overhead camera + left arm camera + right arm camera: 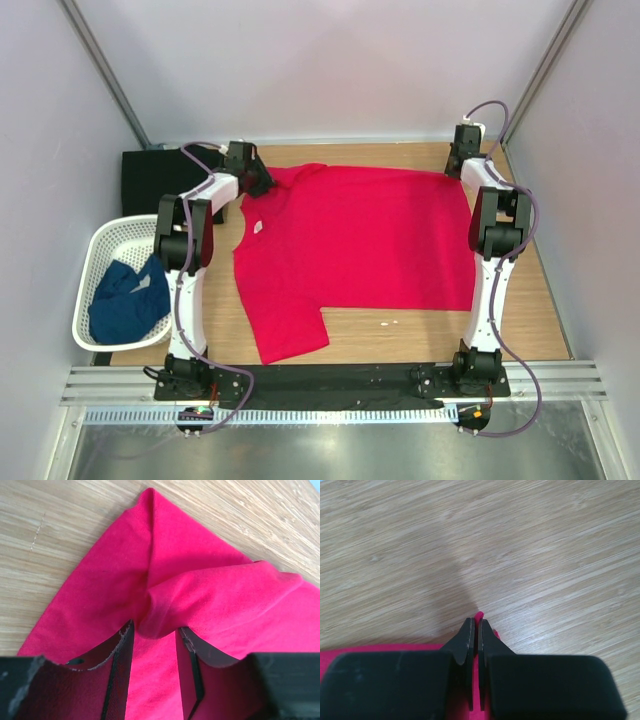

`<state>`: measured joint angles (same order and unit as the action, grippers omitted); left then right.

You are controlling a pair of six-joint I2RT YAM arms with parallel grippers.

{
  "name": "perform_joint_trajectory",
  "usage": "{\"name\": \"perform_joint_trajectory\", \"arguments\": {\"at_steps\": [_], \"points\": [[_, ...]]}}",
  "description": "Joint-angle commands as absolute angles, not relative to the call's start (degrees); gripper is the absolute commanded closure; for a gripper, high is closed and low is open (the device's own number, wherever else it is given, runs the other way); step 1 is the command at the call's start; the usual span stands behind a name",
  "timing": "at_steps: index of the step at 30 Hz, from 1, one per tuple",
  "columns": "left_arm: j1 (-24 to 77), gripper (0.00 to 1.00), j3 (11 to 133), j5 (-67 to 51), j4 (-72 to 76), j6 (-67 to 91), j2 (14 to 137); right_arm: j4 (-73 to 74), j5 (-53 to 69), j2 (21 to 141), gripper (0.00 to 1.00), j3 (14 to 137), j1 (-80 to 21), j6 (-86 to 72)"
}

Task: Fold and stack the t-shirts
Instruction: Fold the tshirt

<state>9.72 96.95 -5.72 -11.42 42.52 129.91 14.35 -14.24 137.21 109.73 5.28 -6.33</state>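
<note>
On the grained wooden table, a soft, flat red t-shirt.

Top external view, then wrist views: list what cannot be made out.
- Top view: black cloth t-shirt, its right edge hidden by the left arm.
- Top view: dark blue cloth t-shirt bunched in the white plastic mesh basket; shape unclear.
- Top view: white neck label on the bright red cloth t-shirt, too small to read.
- Right wrist view: how much cloth the right gripper pinches, hidden by its fingers.
</note>
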Motion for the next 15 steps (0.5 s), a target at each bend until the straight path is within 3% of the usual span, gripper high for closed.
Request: {"name": "perform_joint_trajectory", "arguments": {"at_steps": [1, 8, 11, 15], "points": [[9.14, 0.61, 96.94, -7.03, -7.47, 40.00, 126.74, 14.33, -13.97, 136.93, 0.99, 112.59, 5.45, -5.89], [9.14, 0.80, 96.24, -7.38, -5.10, 38.50, 126.65, 14.68, -14.24, 137.02, 0.99, 112.59, 5.45, -5.63], [9.14, 1.00, 96.68, -7.82, -5.01, 38.50, 126.74, 15.29, -14.06, 137.20, 0.99, 112.94, 5.45, -5.62], [9.23, 1.00, 96.24, -8.88, -4.92, 38.41, 125.34, 18.01, -13.80, 137.11, 0.90, 116.01, 5.71, -6.33]]}}
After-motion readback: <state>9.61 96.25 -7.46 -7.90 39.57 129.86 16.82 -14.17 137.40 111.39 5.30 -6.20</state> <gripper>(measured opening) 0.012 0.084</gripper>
